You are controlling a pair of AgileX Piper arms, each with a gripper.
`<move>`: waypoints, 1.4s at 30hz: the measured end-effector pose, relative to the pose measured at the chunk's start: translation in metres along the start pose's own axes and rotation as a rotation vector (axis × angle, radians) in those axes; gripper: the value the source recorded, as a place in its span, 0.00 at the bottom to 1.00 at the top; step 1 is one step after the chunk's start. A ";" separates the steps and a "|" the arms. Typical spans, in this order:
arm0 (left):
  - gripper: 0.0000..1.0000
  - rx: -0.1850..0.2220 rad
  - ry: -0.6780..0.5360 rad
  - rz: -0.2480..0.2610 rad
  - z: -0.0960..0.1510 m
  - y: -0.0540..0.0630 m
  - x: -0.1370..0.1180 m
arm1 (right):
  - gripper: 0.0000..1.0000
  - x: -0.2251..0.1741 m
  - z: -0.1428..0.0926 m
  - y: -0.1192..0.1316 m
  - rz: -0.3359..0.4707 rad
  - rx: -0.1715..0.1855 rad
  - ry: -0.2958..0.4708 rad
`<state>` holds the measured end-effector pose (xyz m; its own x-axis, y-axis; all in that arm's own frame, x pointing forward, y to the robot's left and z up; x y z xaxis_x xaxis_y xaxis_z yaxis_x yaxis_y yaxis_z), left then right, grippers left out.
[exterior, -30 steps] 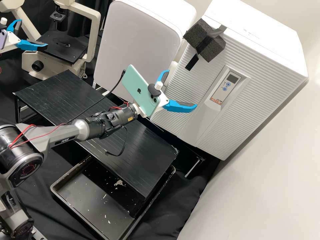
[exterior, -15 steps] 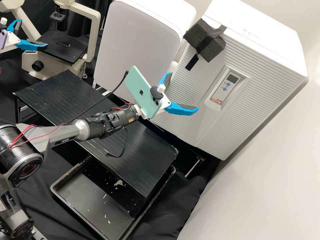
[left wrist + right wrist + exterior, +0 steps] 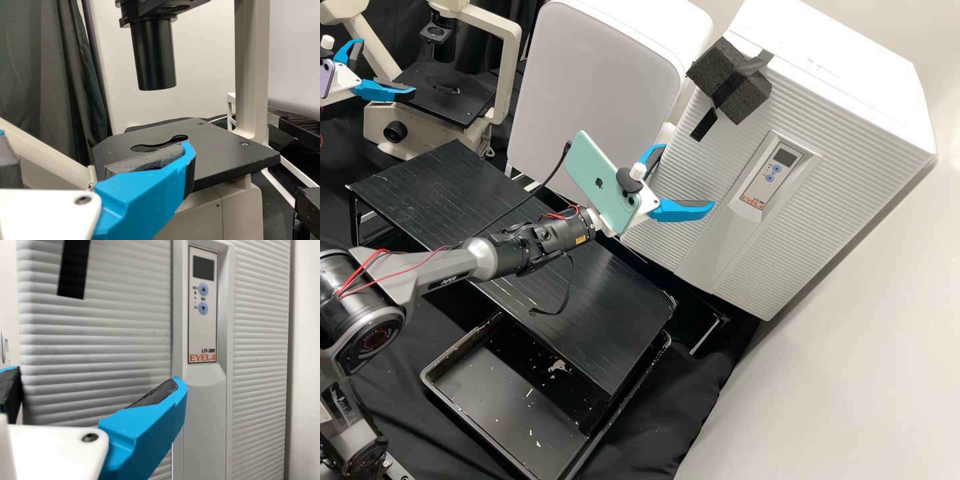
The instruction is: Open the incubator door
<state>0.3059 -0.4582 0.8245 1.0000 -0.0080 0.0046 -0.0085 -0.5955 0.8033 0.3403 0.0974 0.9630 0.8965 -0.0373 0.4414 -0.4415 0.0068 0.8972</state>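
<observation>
Right gripper (image 3: 689,179): released, fingers spread, facing incubator door (image 3: 753,267) | door: closed | left gripper (image 3: 388,67): released, near microscope (image 3: 463,111)

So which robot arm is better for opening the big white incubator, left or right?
Right, I think. The right end effector is open and close to the incubator's ribbed front, while the left end effector is farther off, by the microscope.

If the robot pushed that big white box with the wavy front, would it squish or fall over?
Probably neither. The big white boxy incubator with a ribbed front looks wide and bulky, so it's likely heavy and hard to tip. Its straight edges suggest a stiff shell. Those shallow ridges might be slippery to grab, though.
</observation>
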 end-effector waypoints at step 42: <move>1.00 0.000 0.000 0.000 0.000 0.000 0.000 | 0.00 -0.007 -0.013 -0.004 -0.038 -0.040 -0.020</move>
<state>0.3059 -0.4582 0.8245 1.0000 -0.0080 0.0046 -0.0085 -0.5955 0.8033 0.3358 0.1103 0.9564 0.9116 -0.0583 0.4069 -0.4048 0.0446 0.9133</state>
